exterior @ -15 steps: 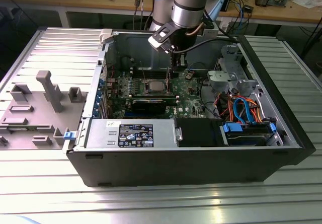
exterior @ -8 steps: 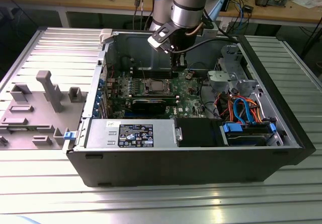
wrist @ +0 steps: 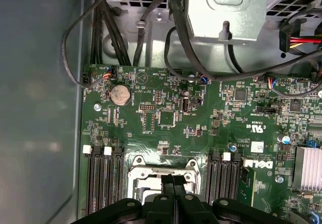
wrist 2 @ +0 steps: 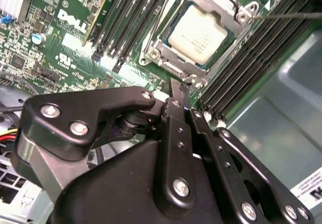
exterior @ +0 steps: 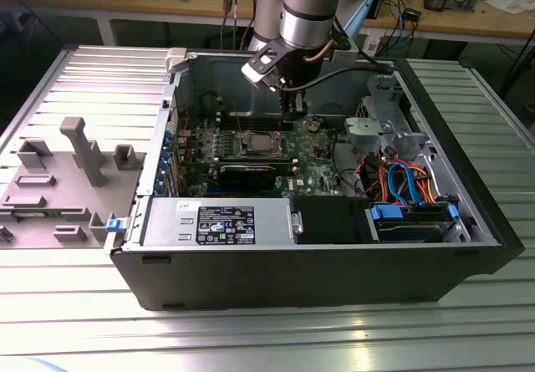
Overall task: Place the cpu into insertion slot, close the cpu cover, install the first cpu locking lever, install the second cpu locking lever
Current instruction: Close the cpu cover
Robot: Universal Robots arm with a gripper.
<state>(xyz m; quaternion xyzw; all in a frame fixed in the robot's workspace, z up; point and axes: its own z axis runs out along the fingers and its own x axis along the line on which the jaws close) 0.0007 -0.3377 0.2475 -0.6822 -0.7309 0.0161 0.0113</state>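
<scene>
Gripper (wrist 2: 179, 87) closed on nothing, beside the cpu cover (wrist 2: 166, 50).
Fingertips meet just beside the cover's rim; the arm (exterior: 309, 8) points straight down.

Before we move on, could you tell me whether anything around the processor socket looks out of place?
The chip sits square under its closed metal frame. One thin wire lever sticks out across the memory slots, seemingly unlatched. The shut gripper is at the frame's edge.
</scene>
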